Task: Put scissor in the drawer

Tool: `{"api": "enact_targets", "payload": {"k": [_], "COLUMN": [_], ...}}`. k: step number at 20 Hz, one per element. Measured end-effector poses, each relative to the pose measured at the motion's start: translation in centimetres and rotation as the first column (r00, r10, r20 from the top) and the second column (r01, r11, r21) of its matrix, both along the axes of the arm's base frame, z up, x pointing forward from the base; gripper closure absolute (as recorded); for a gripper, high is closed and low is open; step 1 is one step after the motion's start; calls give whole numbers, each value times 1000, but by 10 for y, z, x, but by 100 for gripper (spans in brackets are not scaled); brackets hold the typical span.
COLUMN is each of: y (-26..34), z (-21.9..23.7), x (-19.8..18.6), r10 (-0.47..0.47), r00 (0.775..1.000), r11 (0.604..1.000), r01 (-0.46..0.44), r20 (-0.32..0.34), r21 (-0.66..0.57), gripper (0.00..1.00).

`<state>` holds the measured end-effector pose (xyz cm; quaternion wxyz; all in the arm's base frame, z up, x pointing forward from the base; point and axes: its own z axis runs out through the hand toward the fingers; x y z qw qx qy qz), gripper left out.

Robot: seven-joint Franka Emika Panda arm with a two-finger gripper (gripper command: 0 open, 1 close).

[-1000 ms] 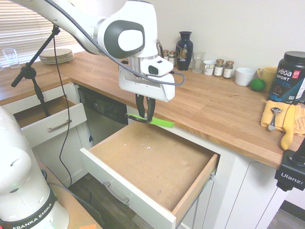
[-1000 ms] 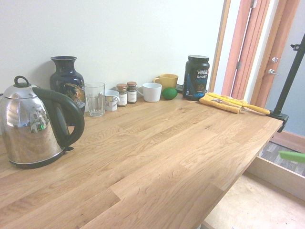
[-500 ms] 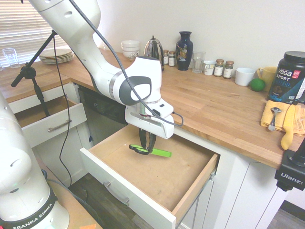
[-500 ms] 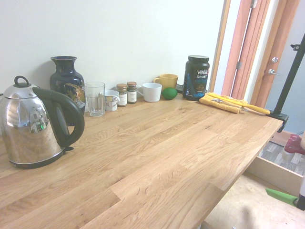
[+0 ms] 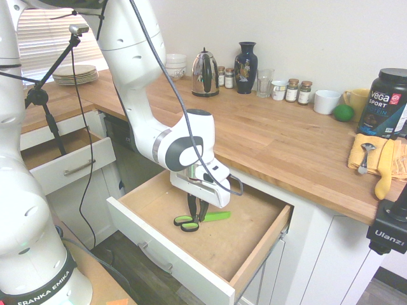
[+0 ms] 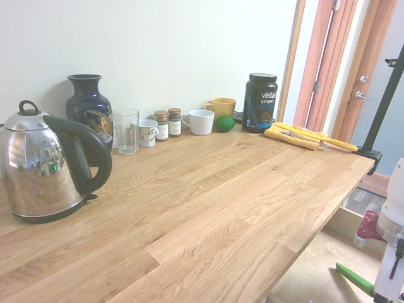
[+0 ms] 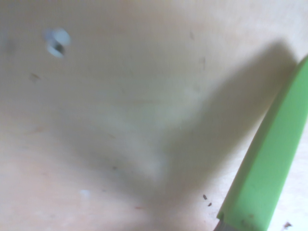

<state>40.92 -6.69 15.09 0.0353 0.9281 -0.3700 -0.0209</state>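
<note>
My pincer (image 5: 198,215) is clamped on the scissors (image 5: 189,223), and I hold them inside the open drawer (image 5: 248,248), over its bare brown board, between the white front and the counter's front edge. The wooden counter (image 5: 280,136) carries a steel kettle (image 5: 205,75) and a dark blue vase (image 5: 245,68) along the back wall; near its far-right end lies a yellow cloth (image 5: 360,150).
</note>
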Motion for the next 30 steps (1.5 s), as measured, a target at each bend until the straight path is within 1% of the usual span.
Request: {"api": "enact_targets", "payload": {"k": [4,13,14,30], "y": [-1,-3,-3,-4], "z": [-23,-22,-22,-21], "x": [-2,1,1,2], "r10": [-25,-35,-37,-56], "r00": [1000,999,999,998], "r11": [1000,999,999,998], "r01": [24,35,37,56], "r20": [-16,-1,0,5], "r21": [-3,6,7,16], "gripper": [100,100,0,0]}}
